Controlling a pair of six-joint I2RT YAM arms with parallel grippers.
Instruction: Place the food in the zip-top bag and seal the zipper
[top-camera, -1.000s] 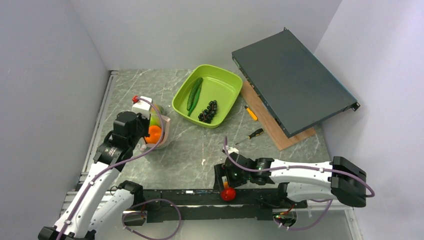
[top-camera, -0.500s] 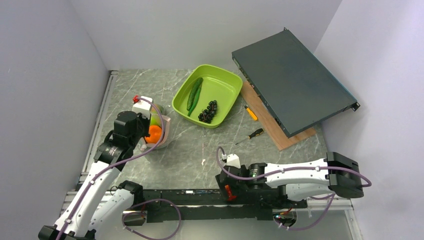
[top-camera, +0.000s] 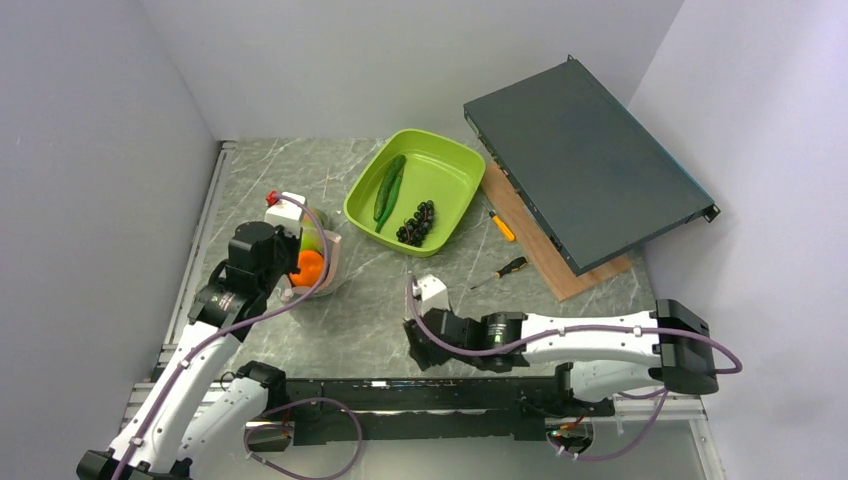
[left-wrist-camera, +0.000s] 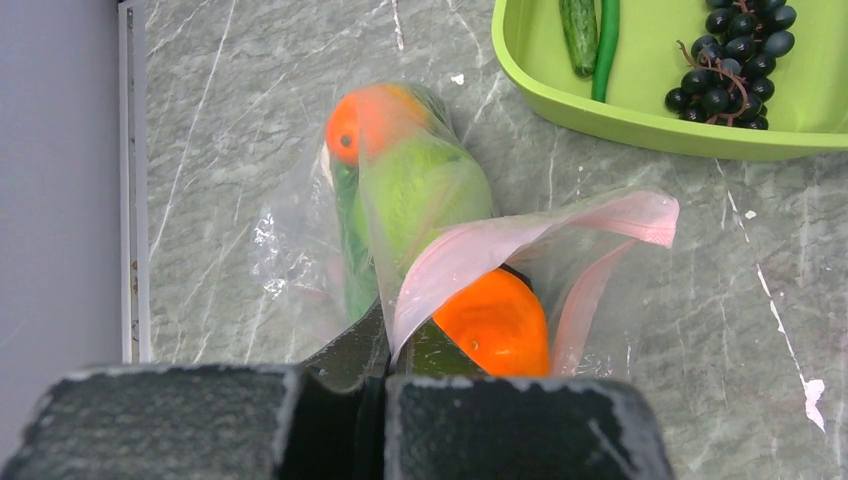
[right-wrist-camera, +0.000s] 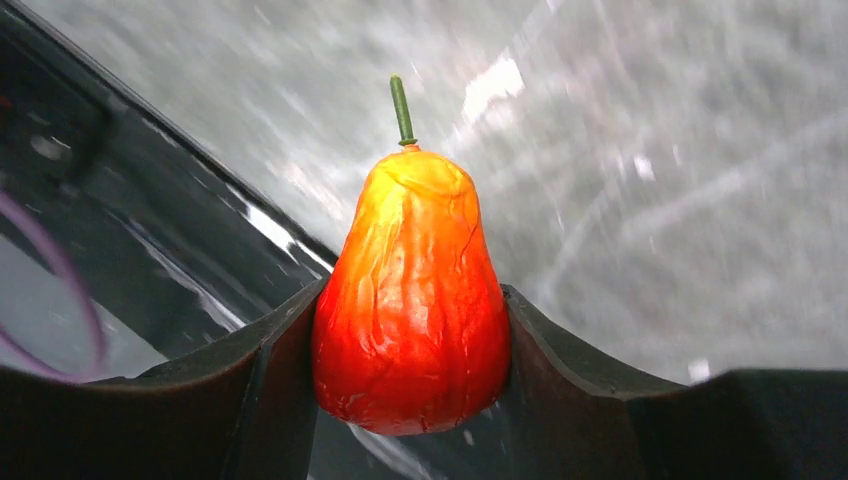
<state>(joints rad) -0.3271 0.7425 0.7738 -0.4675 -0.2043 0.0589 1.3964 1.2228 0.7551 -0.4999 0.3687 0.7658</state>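
- Nearest you, at the front edge of the table (top-camera: 370, 300), your right gripper (right-wrist-camera: 410, 300) is clamped on the red pear (right-wrist-camera: 410, 320). One finger presses each flank at the widest part and the green stem points away from the wrist. Holding it by the belly suits a stem-first drop into the bag. The skin is wrinkled and glossy, shading from yellow-orange at the shoulder to red at the base.
- To the left and further in, your left gripper (left-wrist-camera: 385, 350) is clenched on one lip of the zip-top bag (left-wrist-camera: 300, 230). I judge that this holds the mouth up and open towards the right arm.
- The bag is clear and crinkled and lies on the table just left of the tray. The zipper (left-wrist-camera: 520, 235) is unsealed, its pink strip curling in a loose arch over the orange (left-wrist-camera: 495, 320). A green fruit (left-wrist-camera: 420, 190) sits deeper inside.
- Beyond the bag, the lime-green tray (top-camera: 455, 165) holds the cucumber (top-camera: 388, 185) and the grapes (top-camera: 417, 222), not yet bagged.
- Right of the tray lie the orange-handled screwdrivers (top-camera: 510, 266), which are no part of your task.
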